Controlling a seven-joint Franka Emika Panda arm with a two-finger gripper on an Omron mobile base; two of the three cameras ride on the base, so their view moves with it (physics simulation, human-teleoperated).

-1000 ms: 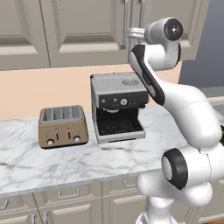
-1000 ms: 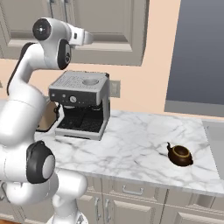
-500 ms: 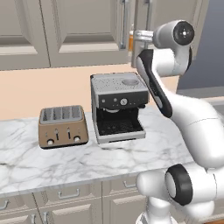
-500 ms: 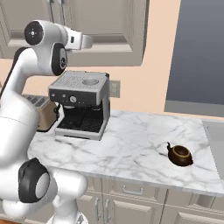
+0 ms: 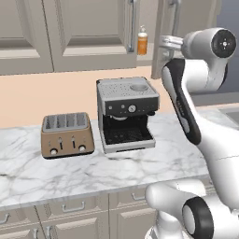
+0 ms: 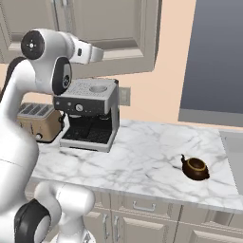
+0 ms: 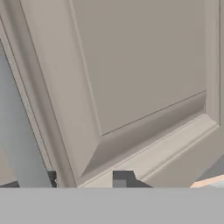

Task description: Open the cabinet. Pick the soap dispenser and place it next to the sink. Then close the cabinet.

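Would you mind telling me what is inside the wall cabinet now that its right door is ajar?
An orange-brown soap dispenser stands on the bottom shelf of the cabinet, in the gap. The left door and the swung-out right door cover the rest of the interior.

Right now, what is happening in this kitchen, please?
A white robot arm is working at the cabinet above the counter. Its right door is swung partly open, and the soap dispenser stands on the shelf in the gap. The claw is close against the door panel; the bottle is not yet picked. On the marble counter stand a toaster and a coffee machine, and a small brown teapot sits further right.
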